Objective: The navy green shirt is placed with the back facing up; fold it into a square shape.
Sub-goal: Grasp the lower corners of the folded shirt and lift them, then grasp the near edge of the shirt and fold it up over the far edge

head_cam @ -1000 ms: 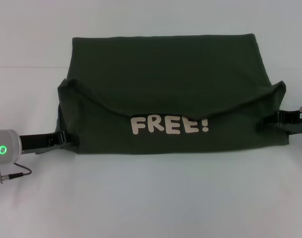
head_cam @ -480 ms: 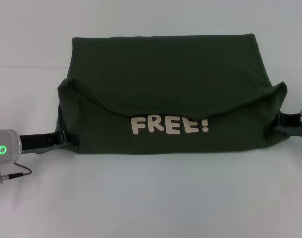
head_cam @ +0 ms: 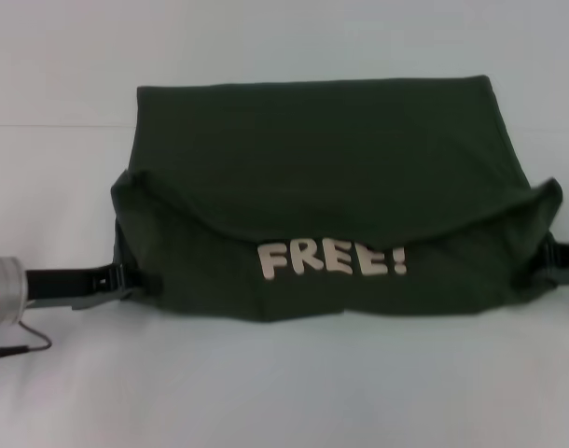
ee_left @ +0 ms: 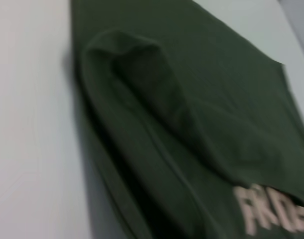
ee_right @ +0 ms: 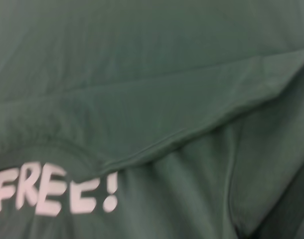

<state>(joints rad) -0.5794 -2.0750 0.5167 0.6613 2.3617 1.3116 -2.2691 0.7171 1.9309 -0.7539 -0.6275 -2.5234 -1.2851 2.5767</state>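
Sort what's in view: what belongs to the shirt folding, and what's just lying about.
Belongs to the job:
- navy green shirt, partly folded, "FREE!" lettering showing
- left tool at the shirt's left edge
- right tool at its right edge

Just lying about:
- only the white table; no loose items

Head cam looks down from front; 2 wrist cams close on shirt point(head_cam: 312, 177), all sharing lettering point(head_cam: 333, 259)

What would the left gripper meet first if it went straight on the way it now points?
Most likely the navy green shirt: the left gripper already sits at its near left corner, pointing across toward the right gripper.
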